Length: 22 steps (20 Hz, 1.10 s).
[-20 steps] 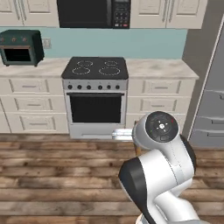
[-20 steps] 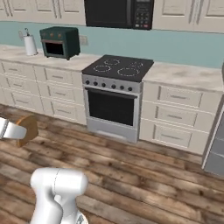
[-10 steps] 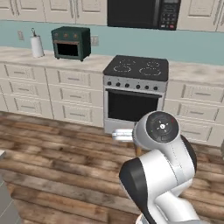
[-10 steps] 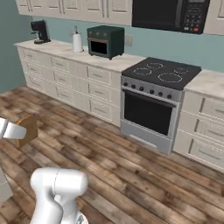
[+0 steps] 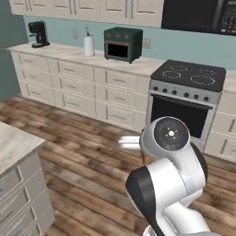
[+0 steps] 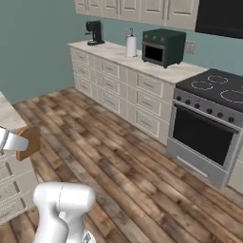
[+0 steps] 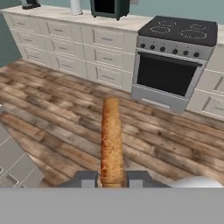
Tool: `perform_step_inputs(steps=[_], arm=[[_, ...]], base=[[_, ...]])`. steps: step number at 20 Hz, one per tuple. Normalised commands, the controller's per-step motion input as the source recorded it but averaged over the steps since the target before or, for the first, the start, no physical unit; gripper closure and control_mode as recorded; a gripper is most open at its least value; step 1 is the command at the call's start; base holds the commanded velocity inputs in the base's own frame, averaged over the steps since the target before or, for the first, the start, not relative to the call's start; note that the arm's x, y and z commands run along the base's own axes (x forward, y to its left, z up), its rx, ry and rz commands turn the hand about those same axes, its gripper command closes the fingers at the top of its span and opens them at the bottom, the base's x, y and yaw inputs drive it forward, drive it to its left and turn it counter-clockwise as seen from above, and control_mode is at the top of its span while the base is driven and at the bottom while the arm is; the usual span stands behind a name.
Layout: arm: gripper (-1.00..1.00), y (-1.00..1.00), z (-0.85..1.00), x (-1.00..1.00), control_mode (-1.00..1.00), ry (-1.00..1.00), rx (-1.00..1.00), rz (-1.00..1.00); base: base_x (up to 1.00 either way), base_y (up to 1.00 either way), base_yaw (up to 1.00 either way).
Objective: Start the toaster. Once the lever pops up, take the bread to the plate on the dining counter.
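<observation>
Carrying the bread across the kitchen: transport step, toaster part looks done since the slice is already in the jaws. Jaws closed on the bread's lower edge, slice standing edge-on between the fingertips in the hand view; in the right base view the same slice sits at the far left, pinched by the gripper, held up over the wooden floor, beside the pale bench corner.

Dining bench edge with grey drawers shows at lower left of the left base view. Plate not seen, so the drop spot can't be confirmed. Next move, by my read: finish turning the base toward that bench, find the plate, bring the slice over it, lower, then release. Risk: the thin edge grip could let the slice tip.

Versus the earlier frames: whole scene has slid right in both base views, so the base is turning left, not the furniture moving. Stove was central, now sits right; coffee machine has come into frame, plus the bench edge. Arm pose and grip unchanged.
</observation>
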Motion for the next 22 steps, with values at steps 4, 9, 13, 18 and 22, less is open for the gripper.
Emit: perform_step_inputs(steps=[4,9,13,18,22], arm=[[1.0,0.0,0.0,0.0,1.0,0.0,0.0,0.0],[1.0,0.0,0.0,0.0,1.0,0.0,0.0,0.0],[1.0,0.0,0.0,0.0,1.0,0.0,0.0,0.0],[1.0,0.0,0.0,0.0,1.0,0.0,0.0,0.0],[1.0,0.0,0.0,0.0,1.0,0.0,0.0,0.0]], base=[[0.34,0.09,0.4],[0.25,0.0,0.35],[0.2,0.0,0.3],[0.1,-0.01,0.26],[0.31,-0.17,0.25]])
